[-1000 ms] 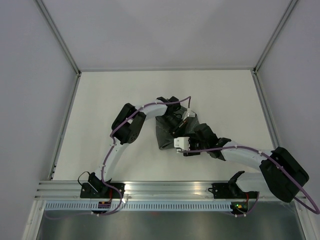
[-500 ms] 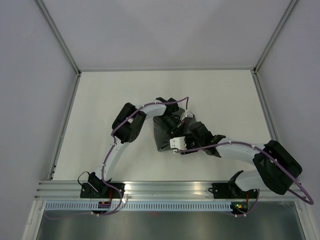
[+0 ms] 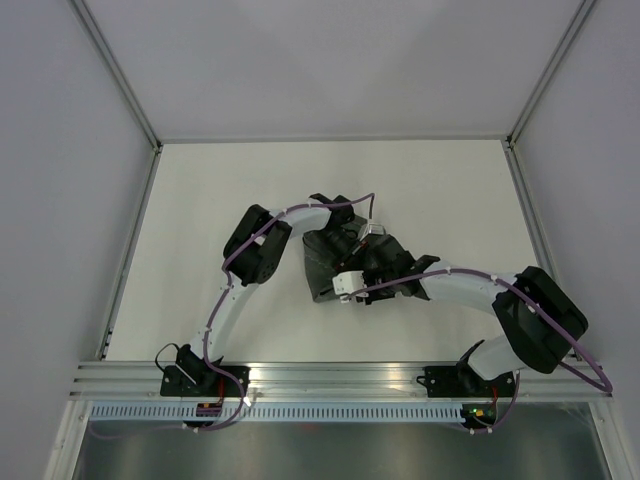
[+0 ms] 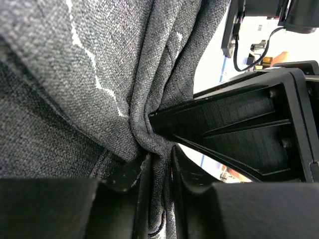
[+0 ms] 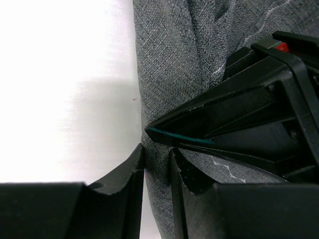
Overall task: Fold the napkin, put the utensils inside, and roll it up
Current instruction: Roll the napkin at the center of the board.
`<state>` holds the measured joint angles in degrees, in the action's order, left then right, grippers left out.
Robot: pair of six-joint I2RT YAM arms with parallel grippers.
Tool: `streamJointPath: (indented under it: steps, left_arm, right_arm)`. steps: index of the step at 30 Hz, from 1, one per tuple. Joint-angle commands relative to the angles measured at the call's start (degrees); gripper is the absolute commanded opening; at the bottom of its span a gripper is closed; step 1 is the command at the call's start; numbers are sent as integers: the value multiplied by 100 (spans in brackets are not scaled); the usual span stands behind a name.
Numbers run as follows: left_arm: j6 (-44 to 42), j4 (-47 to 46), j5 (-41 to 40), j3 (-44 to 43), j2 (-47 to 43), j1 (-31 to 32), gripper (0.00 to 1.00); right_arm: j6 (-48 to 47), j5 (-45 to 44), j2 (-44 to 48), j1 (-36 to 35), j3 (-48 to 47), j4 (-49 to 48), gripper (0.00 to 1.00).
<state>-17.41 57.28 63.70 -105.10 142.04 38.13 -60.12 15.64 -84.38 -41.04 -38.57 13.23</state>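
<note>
**Position.** The dark grey woven cloth napkin [image 3: 320,272] lies bunched about the middle of the white table [image 3: 220,190], slightly toward its near edge. Both arms converge over it.

**Left gripper** [image 4: 157,172]. Clenched on a gathered ridge of the cloth. The pale stitched line [image 4: 94,74] runs just beside the pinch.

**Right gripper** [image 5: 157,159]. Fingers pinch the napkin's outer edge, with bare table just beside it.

**Judgement.** The two holds appear to be taken close together so the cloth can be lifted and drawn over into a fold. The folding step is not complete.

**Utensils.** None visible in any view.

**Risk.** The gathered pinch may carry more than one layer, which would skew the fold.
</note>
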Motion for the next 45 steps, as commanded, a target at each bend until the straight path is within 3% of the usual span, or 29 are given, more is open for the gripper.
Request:
streamJointPath:
  steps: [1,9,28,34,41,45]
  left_arm:
    - [-149,-321,-631,182,-43,-77,27]
    - [255,-1060,-587,508,-563,-253,36]
    - [1529,-3221,-1553,1501,-2083,-622,36]
    - [2180,-4572,-3274,2466,-3205,-631,30]
    - [2725,-6393,-5558,4556,-4973,-640,22]
    - [2577,-7203,-6053,5516,-5958,-614,23]
  right_arm:
    - [0,290,-430,-18,-80,1021,27]
    - [70,466,-676,-10,-283,1313,18]
    - [-175,1529,-1458,789,-1152,2473,15]
    - [-631,1995,-2098,1202,-1916,3518,12]
    - [-905,2180,-2733,1441,-2559,4362,12]
    - [-958,2233,-3083,1484,-2883,4618,12]
